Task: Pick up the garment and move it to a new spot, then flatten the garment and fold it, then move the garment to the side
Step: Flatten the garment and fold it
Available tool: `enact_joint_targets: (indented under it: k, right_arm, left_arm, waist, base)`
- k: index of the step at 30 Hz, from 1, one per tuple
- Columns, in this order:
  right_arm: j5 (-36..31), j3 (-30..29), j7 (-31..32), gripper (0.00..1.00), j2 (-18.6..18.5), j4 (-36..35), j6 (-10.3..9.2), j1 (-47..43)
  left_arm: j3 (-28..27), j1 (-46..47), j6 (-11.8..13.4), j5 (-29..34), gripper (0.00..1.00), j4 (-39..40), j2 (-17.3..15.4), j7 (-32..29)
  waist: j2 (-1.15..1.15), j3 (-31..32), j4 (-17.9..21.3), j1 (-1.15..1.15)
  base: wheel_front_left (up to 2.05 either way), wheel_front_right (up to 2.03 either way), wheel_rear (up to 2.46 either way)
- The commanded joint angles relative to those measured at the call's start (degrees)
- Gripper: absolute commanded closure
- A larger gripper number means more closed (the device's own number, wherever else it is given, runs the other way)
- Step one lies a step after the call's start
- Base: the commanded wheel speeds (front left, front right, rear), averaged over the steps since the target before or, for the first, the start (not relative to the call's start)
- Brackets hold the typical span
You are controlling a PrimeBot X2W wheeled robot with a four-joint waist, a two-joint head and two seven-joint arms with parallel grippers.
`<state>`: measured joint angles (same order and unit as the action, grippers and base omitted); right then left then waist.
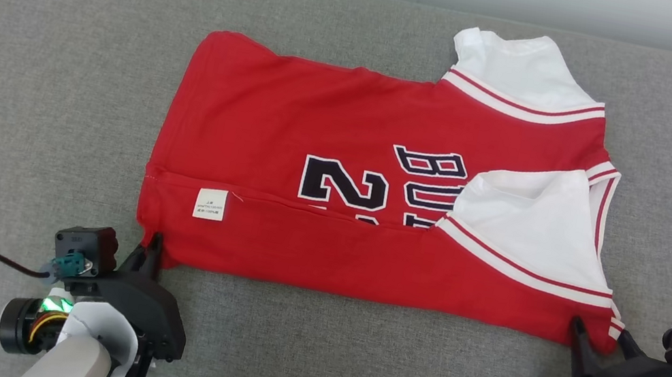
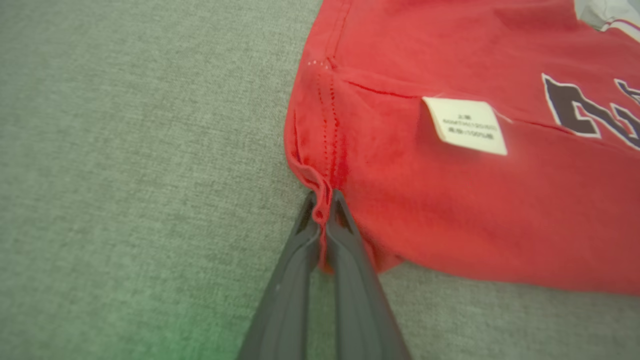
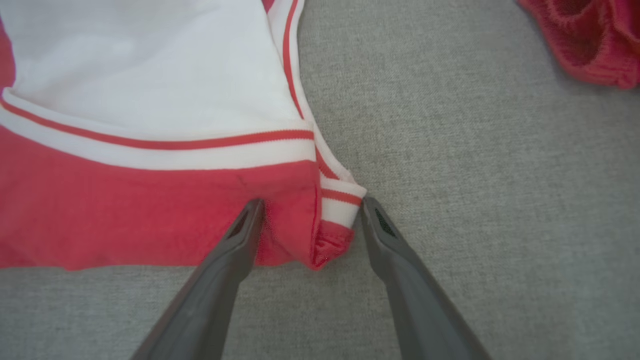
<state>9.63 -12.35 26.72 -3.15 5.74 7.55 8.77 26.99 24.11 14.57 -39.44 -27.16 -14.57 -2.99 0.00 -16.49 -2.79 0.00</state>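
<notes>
Toward the surface's (image 1: 54, 63) near edge, the left pincer (image 1: 154, 241) is clamped on the jersey's (image 1: 294, 112) left corner; the right pincer (image 1: 599, 329) straddles its right corner, fingers apart.

Bright, even light; soft shadows; wrist views slightly blurred.

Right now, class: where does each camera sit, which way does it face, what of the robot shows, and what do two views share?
Head view: on the head, facing forward and down at the jersey on the grey surface; left gripper and right gripper show.
Left wrist view: on the left wrist, facing along its fingers, shut on the jersey's corner near a label.
Right wrist view: on the right wrist, facing along its open fingers, straddling another corner.
Head and left wrist views both show the label.
</notes>
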Motion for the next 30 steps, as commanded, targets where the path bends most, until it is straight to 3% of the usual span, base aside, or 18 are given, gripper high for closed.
enact_joint_targets:
  k: [1,2,3,4,12,18,24,30]
  right_arm:
    - [-0.66,-0.08,1.05,0.0,0.3,0.96,-0.14,0.05]
    - [-0.85,-0.13,1.36,0.35,0.34,1.33,-0.14,-0.08]
    - [-0.68,-0.1,1.7,0.6,0.36,1.68,-0.14,-0.15]
    - [-0.31,0.12,1.84,0.98,0.37,2.03,-0.14,-0.29]
    - [2.62,0.22,1.92,1.0,0.25,2.63,-0.14,-2.71]
    - [6.69,-1.55,4.13,1.0,0.24,-0.75,-0.14,-7.5]
    - [9.99,-0.84,8.54,1.0,0.27,-6.45,-0.14,-13.58]
    - [15.55,0.65,13.08,1.0,0.25,-11.54,-0.14,-19.46]
  left_arm:
    - [1.07,-1.1,-0.39,-0.53,1.0,-2.08,0.6,-0.74]
    - [1.28,-1.13,-0.54,-0.36,1.0,-2.18,0.7,-0.48]
    - [1.55,-1.23,-0.91,-0.35,1.0,-2.37,0.87,-0.53]
    - [1.76,-1.47,-1.04,-0.52,1.0,-2.64,0.95,-0.66]
    - [1.35,-4.68,-2.28,-2.52,1.0,-5.02,1.54,-0.38]
    - [-0.24,-6.9,-2.97,-5.24,1.0,-4.3,1.37,-0.09]
    - [-0.95,-10.21,-3.18,-6.52,1.0,-0.62,-0.8,-0.95]
    - [-1.4,-13.83,-1.55,-6.86,1.0,5.03,-3.48,-2.6]
  waist:
    - [0.0,0.25,-0.1,0.0]
    - [0.0,0.45,-0.15,0.0]
    - [0.0,0.7,-0.18,0.0]
    - [0.0,0.94,-0.17,0.0]
    - [0.0,4.81,-0.66,0.0]
    - [0.0,8.74,-2.26,0.0]
    - [0.0,10.93,-2.89,0.0]
    - [0.0,11.15,-2.68,0.0]
  base:
    - [0.0,0.0,0.0]
    - [0.0,0.0,0.0]
    - [0.0,0.0,0.0]
    - [0.0,0.0,0.0]
    - [0.0,0.0,0.0]
    - [0.0,0.0,0.0]
    - [0.0,0.0,0.0]
    - [0.0,0.0,0.0]
